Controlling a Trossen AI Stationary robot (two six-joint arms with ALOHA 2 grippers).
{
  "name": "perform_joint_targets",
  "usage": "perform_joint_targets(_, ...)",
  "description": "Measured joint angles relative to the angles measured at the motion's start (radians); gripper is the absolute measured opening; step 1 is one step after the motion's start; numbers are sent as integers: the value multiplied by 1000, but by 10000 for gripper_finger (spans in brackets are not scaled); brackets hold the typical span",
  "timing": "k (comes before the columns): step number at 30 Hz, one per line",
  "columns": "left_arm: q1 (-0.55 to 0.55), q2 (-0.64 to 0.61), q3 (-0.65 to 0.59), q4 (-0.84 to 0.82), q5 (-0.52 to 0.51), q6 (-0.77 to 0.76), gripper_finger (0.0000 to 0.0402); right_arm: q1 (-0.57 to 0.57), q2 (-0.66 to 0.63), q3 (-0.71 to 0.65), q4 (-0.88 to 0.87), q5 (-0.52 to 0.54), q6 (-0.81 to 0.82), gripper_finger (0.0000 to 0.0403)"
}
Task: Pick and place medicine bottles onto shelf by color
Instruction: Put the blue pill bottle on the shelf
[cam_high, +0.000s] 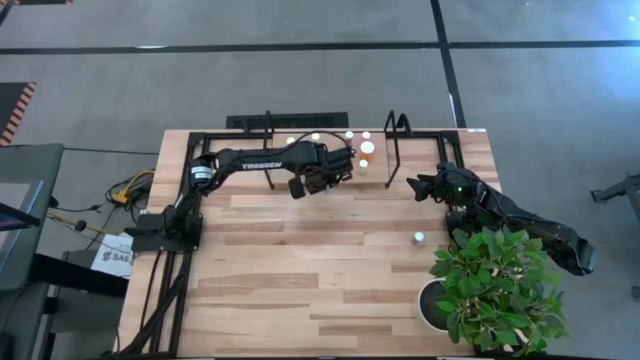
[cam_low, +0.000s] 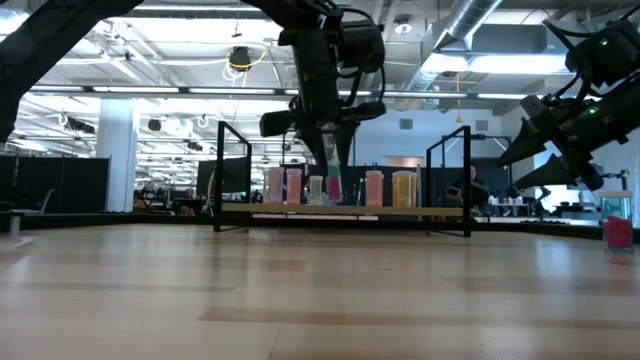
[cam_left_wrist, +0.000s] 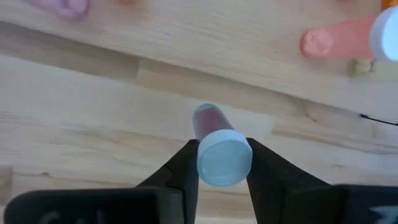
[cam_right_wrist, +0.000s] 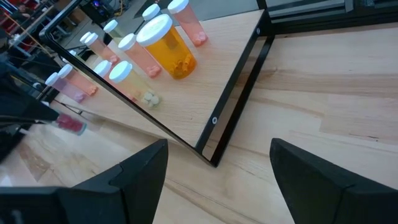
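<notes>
The shelf stands along the table's far edge and carries several medicine bottles with white caps: pink ones and a larger-capped orange one. My left gripper hangs just in front of the shelf, shut on a small dark red bottle. That bottle also shows in the right wrist view. Another small bottle stands alone on the table to the right. My right gripper waits open near the shelf's right end. My left gripper pinches the dark red bottle at its white cap between its two fingers. The fingers come from above and point steeply down. The bottle hangs tilted below them, its body slanting away from the cap, lifted clear of the wood.
A potted green plant in a round white pot fills the table's near right corner. Two upright black hoops rise from the shelf. The middle and near left of the plank tabletop lie bare.
</notes>
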Motion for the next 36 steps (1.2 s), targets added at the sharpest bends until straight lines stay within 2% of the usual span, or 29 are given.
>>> perform_joint_targets(11, 42, 0, 1, -14, 11, 70, 97, 0, 0, 0, 0, 0, 0, 305)
perform_joint_targets(36, 110, 17, 3, -19, -40, 156, 98, 0, 0, 0, 0, 0, 0, 305)
